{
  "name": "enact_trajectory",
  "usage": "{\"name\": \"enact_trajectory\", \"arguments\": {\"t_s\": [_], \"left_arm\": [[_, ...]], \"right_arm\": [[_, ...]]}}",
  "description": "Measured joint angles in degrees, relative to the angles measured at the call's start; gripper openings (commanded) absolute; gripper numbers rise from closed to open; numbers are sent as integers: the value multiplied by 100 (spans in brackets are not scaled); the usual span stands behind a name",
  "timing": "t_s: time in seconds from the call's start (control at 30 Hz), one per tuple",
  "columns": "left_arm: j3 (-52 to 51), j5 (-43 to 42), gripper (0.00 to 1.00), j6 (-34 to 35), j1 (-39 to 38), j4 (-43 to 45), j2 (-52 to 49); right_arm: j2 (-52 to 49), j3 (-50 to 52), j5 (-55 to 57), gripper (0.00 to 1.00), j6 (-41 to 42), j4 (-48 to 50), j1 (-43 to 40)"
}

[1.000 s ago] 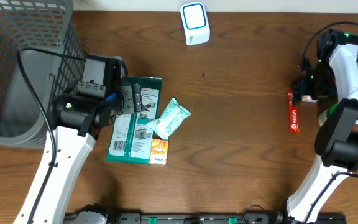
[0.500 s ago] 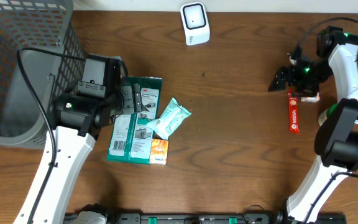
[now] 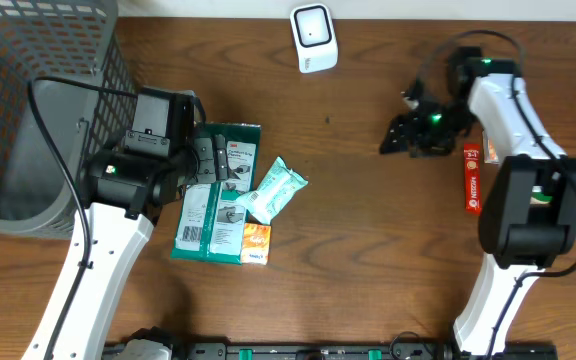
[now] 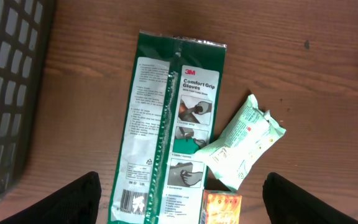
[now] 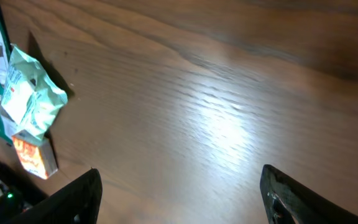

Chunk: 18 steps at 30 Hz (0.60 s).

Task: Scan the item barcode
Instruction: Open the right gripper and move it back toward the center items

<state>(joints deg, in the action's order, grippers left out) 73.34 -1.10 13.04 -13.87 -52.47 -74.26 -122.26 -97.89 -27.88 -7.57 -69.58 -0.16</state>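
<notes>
A green 3M glove pack (image 3: pixel 216 195) lies flat left of centre, its barcode (image 4: pixel 132 200) showing near its lower end. A mint pouch (image 3: pixel 274 190) rests partly on it, and an orange box (image 3: pixel 256 243) lies below the pouch. My left gripper (image 3: pixel 208 160) hovers open above the pack, and in the left wrist view the left gripper (image 4: pixel 179 205) straddles the pack's lower end. My right gripper (image 3: pixel 396 137) hangs open over bare wood, holding nothing. In the right wrist view the right gripper (image 5: pixel 185 202) faces bare wood. The white scanner (image 3: pixel 314 38) stands at the back.
A grey mesh basket (image 3: pixel 28 100) fills the far left. A red stick packet (image 3: pixel 473 182) lies on the table at the right, beside the right arm. Bare wood stretches between the item pile and the right gripper.
The right arm has swung left, away from the red packet and toward the table's middle, its jaws narrowing slightly. The left arm and the items have not moved.
</notes>
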Motion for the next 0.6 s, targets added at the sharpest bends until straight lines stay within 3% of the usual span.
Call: {"name": "enact_trajectory", "arguments": {"t_s": [0.27, 0.6], "left_arm": [[0, 0, 84, 0, 0, 2, 0], [-2, 0, 84, 0, 0, 2, 0]], "right_arm": [[-2, 59, -46, 73, 468, 483, 800], [-2, 59, -50, 75, 1655, 1121, 1882]]}}
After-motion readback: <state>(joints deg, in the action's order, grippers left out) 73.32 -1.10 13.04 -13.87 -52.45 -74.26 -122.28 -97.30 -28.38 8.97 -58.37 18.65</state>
